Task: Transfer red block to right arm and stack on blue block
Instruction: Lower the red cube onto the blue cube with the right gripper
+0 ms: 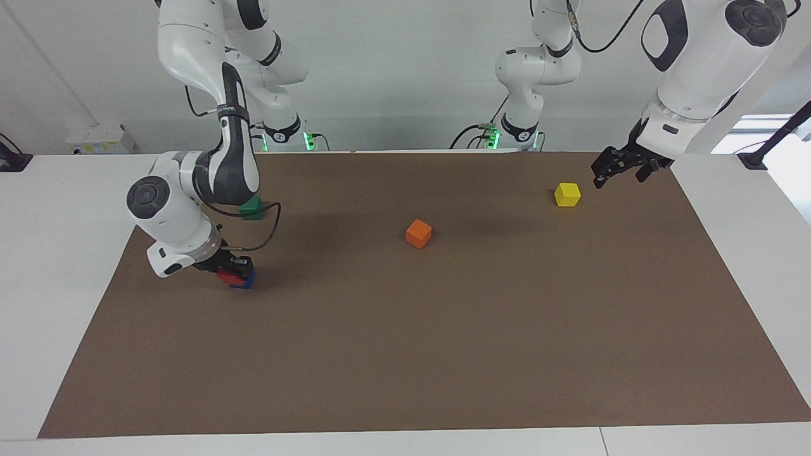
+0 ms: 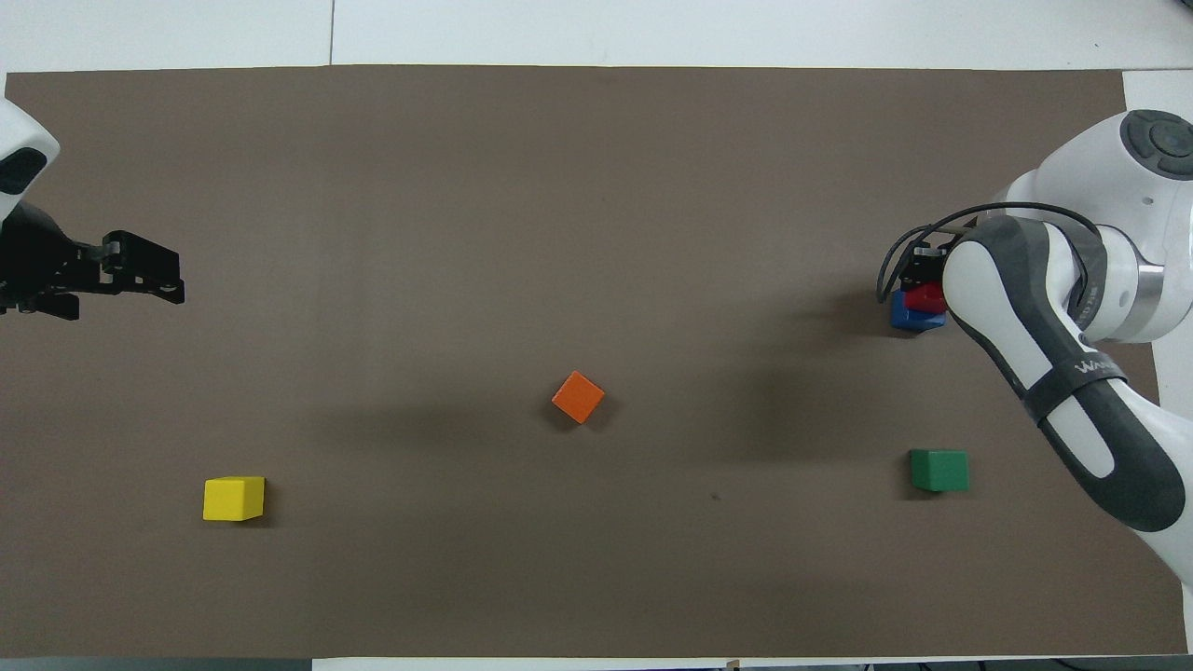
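The red block is between the fingers of my right gripper, which is shut on it. It rests on top of the blue block, at the right arm's end of the mat. In the overhead view the red block sits slightly askew on the blue block, and the right gripper is mostly hidden under its own arm. My left gripper is open and empty in the air beside the yellow block; it also shows in the overhead view.
An orange block lies mid-mat. A green block lies nearer to the robots than the stack, partly hidden by the right arm's elbow. The yellow block lies at the left arm's end. The brown mat covers the table.
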Available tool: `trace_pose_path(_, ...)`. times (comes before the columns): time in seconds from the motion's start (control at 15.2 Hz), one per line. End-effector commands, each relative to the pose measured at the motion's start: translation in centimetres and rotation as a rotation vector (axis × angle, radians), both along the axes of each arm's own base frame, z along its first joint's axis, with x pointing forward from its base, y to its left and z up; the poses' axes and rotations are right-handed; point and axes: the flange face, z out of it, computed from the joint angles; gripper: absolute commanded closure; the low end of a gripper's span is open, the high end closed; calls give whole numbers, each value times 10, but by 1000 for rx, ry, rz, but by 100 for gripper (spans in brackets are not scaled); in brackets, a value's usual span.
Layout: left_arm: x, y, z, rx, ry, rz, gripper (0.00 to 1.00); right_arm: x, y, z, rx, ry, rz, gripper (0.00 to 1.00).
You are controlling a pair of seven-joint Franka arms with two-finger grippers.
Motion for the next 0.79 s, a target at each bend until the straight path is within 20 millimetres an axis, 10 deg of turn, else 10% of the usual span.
trace_pose_path(0.0, 3, 0, 4, -12, -12, -8, 0, -9, -7, -7, -10, 16, 28, 100)
trace_pose_path(0.72, 2, 6, 12, -60, -31, 15, 0, -13, -9, -10, -8, 25, 31, 100)
